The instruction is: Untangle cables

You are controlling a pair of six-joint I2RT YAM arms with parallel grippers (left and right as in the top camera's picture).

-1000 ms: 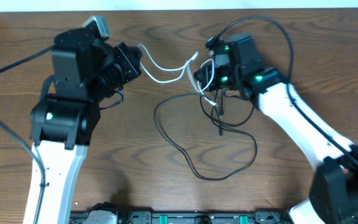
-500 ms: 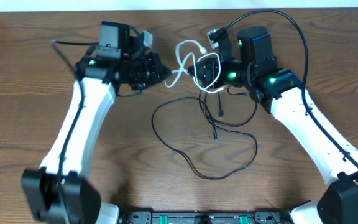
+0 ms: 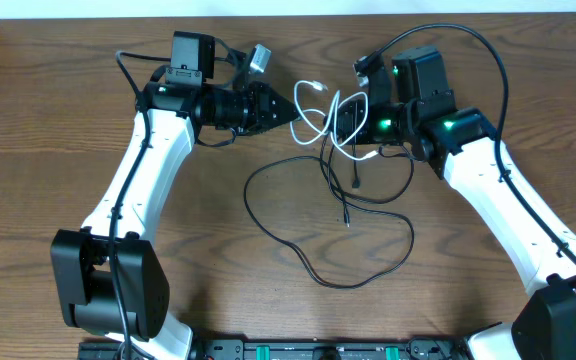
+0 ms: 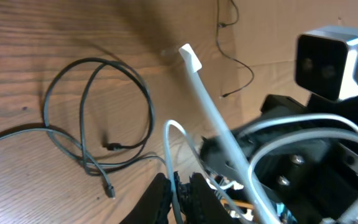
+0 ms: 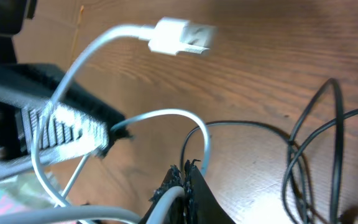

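the left pincer (image 3: 290,108) and right pincer (image 3: 352,122) face each other over the far middle of the tabletop (image 3: 208,260). the left is opening its fingers, and the right has its fingers pressed together on the white cable (image 4: 213,113), which runs in small loops between them, its usb plug (image 5: 182,35) sticking out free. the black cable (image 4: 104,60) lies in loose loops on the wood just below, its upper strands running up to the white loops.
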